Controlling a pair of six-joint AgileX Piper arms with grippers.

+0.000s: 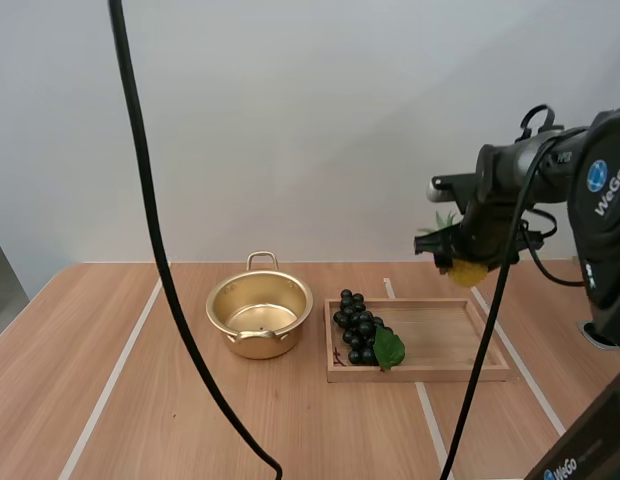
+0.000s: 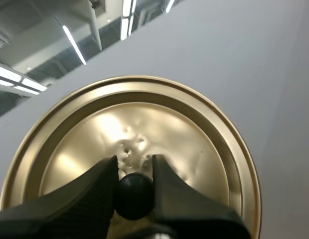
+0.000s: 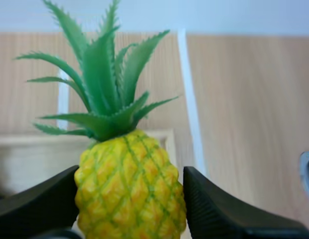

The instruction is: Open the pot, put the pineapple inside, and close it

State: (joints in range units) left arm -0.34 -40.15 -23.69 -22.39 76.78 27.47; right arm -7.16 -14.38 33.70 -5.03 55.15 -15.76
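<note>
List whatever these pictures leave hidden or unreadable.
The pineapple's base, right wrist view: cut off by the picture's edge, in the right tool.
Part of the lid's rim, left wrist view: behind the left tool, shut on the knob.
The pot's near inner wall, high view: hidden by its own rim.

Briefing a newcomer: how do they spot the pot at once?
On the wooden table, look just left of the wooden tray. The pot stands there open, round and shiny gold; the grapes next to it are dark and lie in the tray.
</note>
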